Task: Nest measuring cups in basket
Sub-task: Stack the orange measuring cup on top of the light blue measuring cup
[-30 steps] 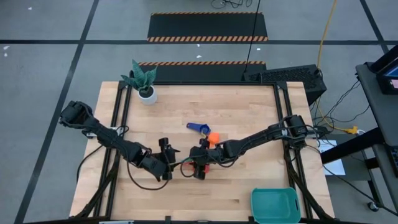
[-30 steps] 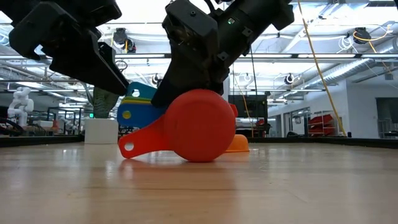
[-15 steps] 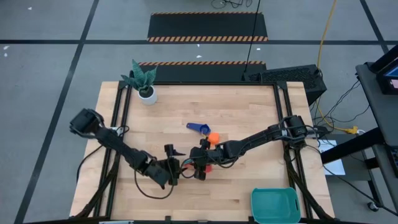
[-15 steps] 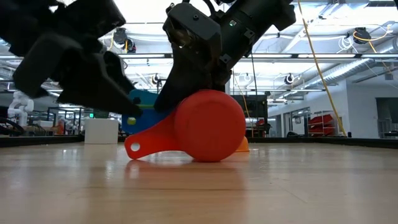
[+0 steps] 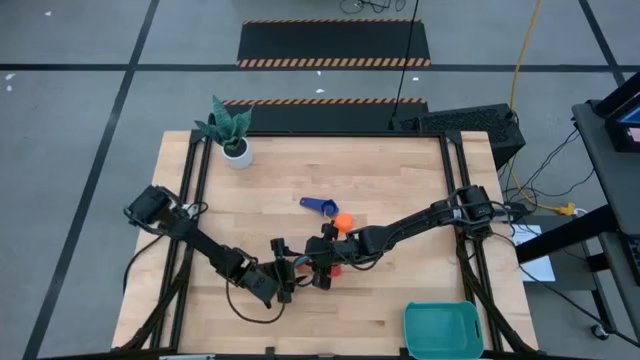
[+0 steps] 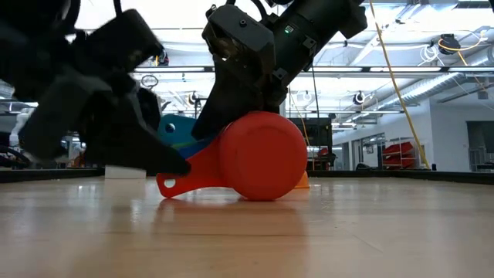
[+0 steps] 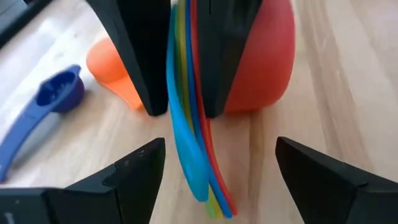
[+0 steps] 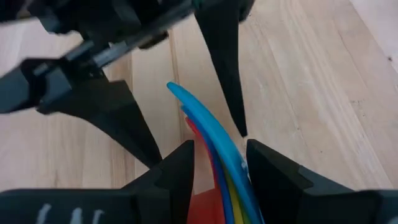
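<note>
A nested stack of measuring cups (image 5: 330,266), red outermost with blue, green and yellow inside, lies on its side at mid-table; the red bowl (image 6: 262,154) rests on the wood. My right gripper (image 5: 322,265) is shut on the stack's handles. My left gripper (image 5: 285,278) is open, its fingers standing either side of the handles' free ends (image 7: 205,186) without touching. An orange cup (image 5: 343,221) and a navy cup (image 5: 320,206) lie loose on the table behind the stack. The teal basket (image 5: 442,330) sits at the near right corner. My right gripper pinches the bundled handles (image 8: 208,134) of the nested cups between its two fingers (image 7: 140,56), close to the bowls. It comes slanting down from the table's right side, the fingers lying across the handles. The handles stand on edge and the red bowl (image 7: 264,62) rests on the table.
A white pot with a plant (image 5: 236,150) stands at the far left corner. Bare wood lies between the stack and the basket. Black frame rails (image 5: 190,200) run along the table's left and right sides.
My left gripper has moved toward the near edge and to the right, closing in on the free ends of the handles, staying open. My right gripper has kept its hold; the stack has shifted only slightly along the table.
</note>
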`<control>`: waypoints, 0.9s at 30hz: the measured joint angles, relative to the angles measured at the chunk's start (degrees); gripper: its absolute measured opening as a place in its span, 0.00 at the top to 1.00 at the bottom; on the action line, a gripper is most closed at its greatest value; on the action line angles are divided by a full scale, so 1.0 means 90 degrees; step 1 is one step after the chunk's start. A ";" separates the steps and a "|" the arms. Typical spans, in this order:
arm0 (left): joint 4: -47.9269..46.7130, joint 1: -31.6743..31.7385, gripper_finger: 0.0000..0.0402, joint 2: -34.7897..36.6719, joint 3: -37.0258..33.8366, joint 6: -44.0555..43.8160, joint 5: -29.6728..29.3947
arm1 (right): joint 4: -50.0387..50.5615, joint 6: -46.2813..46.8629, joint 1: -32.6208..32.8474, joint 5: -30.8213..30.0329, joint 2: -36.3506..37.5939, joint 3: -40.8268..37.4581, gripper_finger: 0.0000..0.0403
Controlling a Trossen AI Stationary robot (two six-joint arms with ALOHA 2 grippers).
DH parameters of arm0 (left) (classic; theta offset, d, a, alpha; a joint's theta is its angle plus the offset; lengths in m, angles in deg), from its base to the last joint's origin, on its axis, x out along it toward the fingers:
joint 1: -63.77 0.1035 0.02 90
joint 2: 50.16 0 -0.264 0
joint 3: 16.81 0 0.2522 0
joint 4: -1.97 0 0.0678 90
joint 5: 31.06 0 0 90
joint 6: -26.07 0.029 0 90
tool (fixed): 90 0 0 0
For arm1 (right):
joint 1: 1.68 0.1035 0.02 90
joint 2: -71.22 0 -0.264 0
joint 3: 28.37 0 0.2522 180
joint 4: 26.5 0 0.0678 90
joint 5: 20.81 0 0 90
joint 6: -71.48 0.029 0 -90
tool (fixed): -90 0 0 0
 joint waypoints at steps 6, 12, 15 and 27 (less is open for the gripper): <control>0.0291 0.0070 0.28 -0.0319 0.0000 -0.0267 -0.0065 | 0.0000 0.0002 0.0000 0.0000 0.0000 0.0000 0.66; 0.0303 0.0118 0.45 -0.0327 0.0000 -0.0278 -0.0117 | -0.0002 0.0002 0.0000 0.0000 0.0000 0.0000 0.66; 0.0283 0.0153 0.54 -0.0327 0.0000 -0.0277 0.0052 | -0.0003 0.0002 0.0000 0.0001 0.0000 0.0000 0.66; 0.0066 0.0419 0.82 -0.0324 0.0000 -0.0379 0.0519 | -0.0017 -0.0161 0.0006 0.0006 0.0052 0.0003 0.66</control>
